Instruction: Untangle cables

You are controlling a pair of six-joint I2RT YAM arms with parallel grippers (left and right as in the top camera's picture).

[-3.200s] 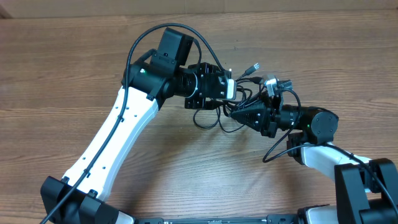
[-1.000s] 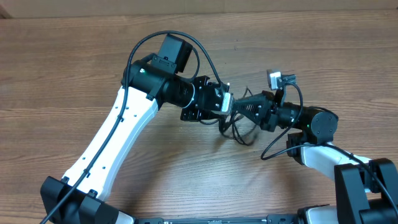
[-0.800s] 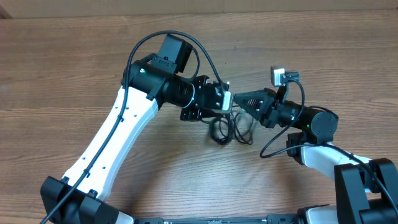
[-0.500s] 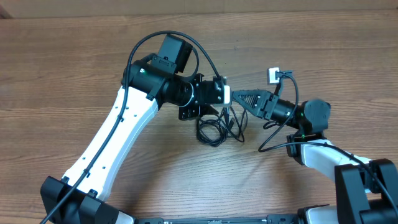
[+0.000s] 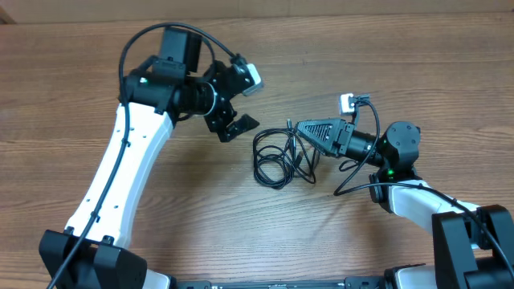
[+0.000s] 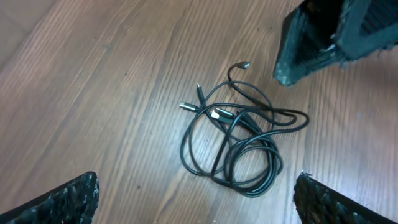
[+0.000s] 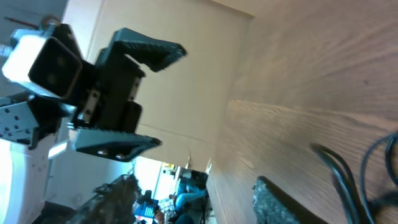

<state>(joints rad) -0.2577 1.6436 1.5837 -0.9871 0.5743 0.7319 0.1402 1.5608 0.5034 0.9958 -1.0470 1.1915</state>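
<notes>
The cables (image 5: pixel 283 157) lie on the wooden table as one loose bunch of thin black loops, held by nothing. In the left wrist view the cables (image 6: pixel 239 140) show several small plug ends pointing up and left. My left gripper (image 5: pixel 243 101) hangs open up and to the left of the bunch, its fingertips (image 6: pixel 68 199) far apart and nothing between them. My right gripper (image 5: pixel 300 128) points left at the bunch's upper right edge and looks open; one finger (image 7: pixel 283 200) shows beside a cable strand (image 7: pixel 345 174).
The right gripper's body (image 6: pixel 323 37) fills the top right of the left wrist view. A thick black arm cable (image 5: pixel 353 172) loops under the right arm. The left arm (image 5: pixel 120 177) crosses the table's left half. Bare wood (image 5: pixel 385 72) lies all around.
My left gripper let go, opened wide and pulled back up and left. The cables dropped flat onto the table. My right gripper opened and moved slightly forward.
</notes>
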